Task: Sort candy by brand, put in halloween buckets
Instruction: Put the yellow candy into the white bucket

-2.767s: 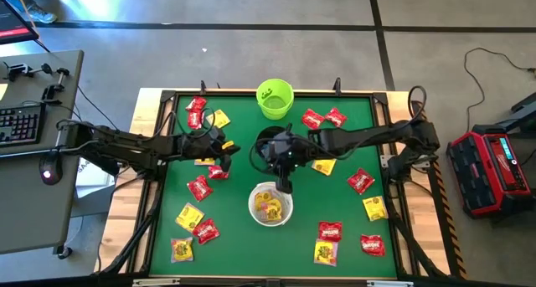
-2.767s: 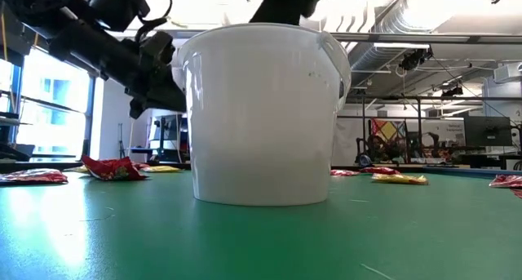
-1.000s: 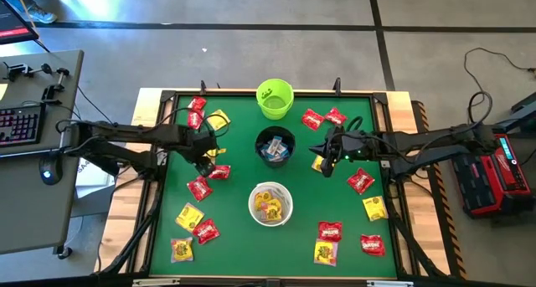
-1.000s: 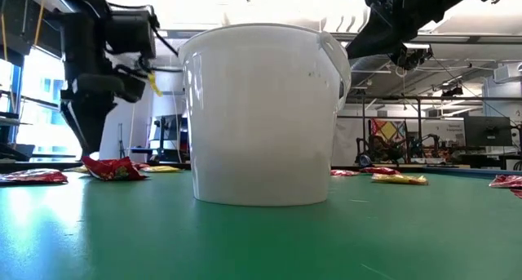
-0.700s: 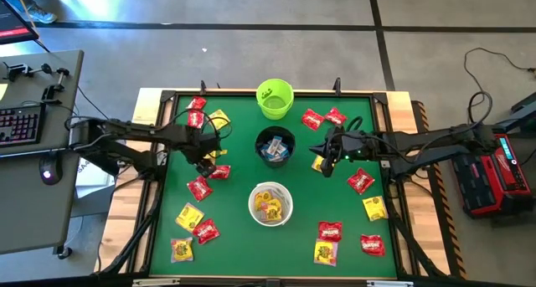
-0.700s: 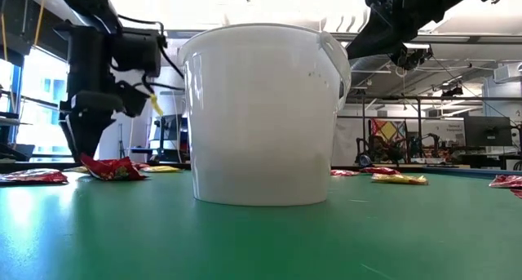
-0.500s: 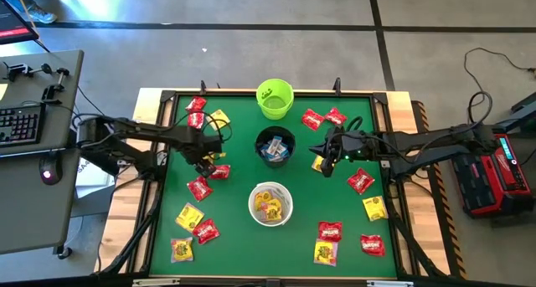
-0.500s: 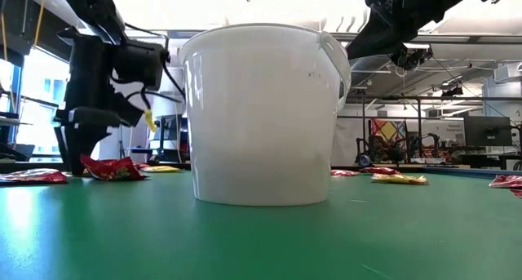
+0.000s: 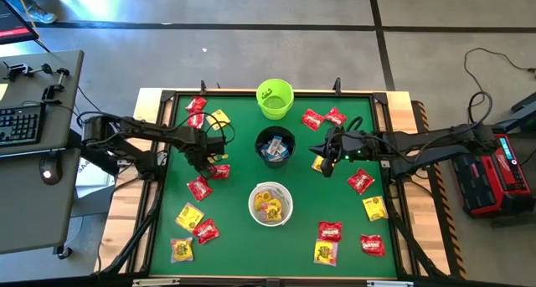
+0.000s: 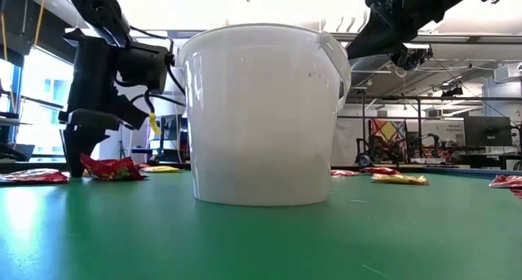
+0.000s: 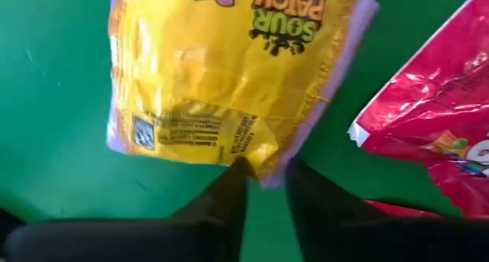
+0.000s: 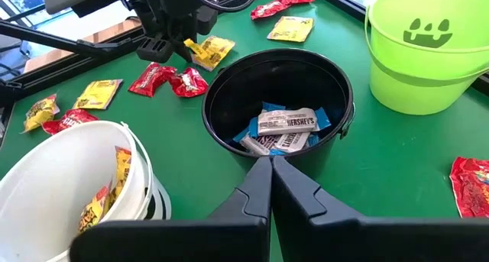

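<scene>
The left gripper (image 11: 263, 178) is down on the bench (image 9: 243, 228), its fingers (image 11: 229, 189) closing on the bottom edge of a yellow packet (image 11: 229, 71) that lies just left of the black bucket (image 9: 275, 146). The edge sits between the 2 tips, but I cannot tell whether they have it pinched yet.

To do this well, I judge the fingers should bite the crimped seam squarely, then lift straight up so the red packet (image 11: 435, 132) just beside it is not dragged along. The white bucket (image 12: 69, 193) already holds yellow packets, so that looks the right place for this one; carry it high enough to clear the rim.

The right gripper (image 12: 271, 170) hangs over the bench right of the black bucket, fingers clenched on nothing.

Readable writing: "SOUR PATCH" on the yellow packet, with a barcode below; "HERSHEY'S" on a silver bar (image 12: 286, 122) inside the black bucket. The green bucket (image 12: 424, 52) carries a dark jack-o'-lantern face, no words. The red packet's lettering is cut off.
</scene>
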Controlling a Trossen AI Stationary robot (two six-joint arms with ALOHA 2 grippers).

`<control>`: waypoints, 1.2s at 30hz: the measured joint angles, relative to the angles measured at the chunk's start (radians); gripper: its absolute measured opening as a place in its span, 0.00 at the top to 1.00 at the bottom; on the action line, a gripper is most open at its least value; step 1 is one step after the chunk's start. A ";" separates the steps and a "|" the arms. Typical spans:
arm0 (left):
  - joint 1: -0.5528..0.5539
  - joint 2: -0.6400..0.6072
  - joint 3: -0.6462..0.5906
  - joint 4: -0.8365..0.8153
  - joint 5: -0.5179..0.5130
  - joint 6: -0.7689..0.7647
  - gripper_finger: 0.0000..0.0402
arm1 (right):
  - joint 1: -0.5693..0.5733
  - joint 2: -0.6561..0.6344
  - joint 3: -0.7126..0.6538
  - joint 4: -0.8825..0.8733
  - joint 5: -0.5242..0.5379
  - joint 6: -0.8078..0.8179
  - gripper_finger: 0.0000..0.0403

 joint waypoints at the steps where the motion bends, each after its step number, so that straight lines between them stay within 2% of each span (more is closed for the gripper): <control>1: 0.000 0.000 0.000 0.001 -0.004 0.006 0.85 | 0.000 0.000 0.000 0.000 0.000 0.000 1.00; 3: 0.000 0.000 0.000 -0.002 -0.021 0.011 0.94 | 0.000 0.000 0.000 0.000 0.000 0.000 1.00; 5: -0.006 -0.003 0.005 -0.011 -0.037 0.014 0.98 | 0.000 0.000 0.000 0.000 0.000 0.000 1.00; 13: -0.019 -0.058 0.081 -0.105 -0.059 0.093 1.00 | 0.000 0.000 0.001 -0.004 0.000 0.000 1.00; 21: -0.019 -0.185 0.175 -0.185 -0.042 0.151 1.00 | 0.000 0.000 0.001 -0.008 0.001 0.004 1.00; 29: -0.074 -0.317 0.289 -0.146 -0.017 0.233 1.00 | 0.000 0.000 0.001 -0.008 0.002 0.009 1.00; 36: -0.166 -0.312 0.392 0.021 -0.036 0.275 1.00 | 0.000 0.000 0.001 -0.008 0.003 0.010 1.00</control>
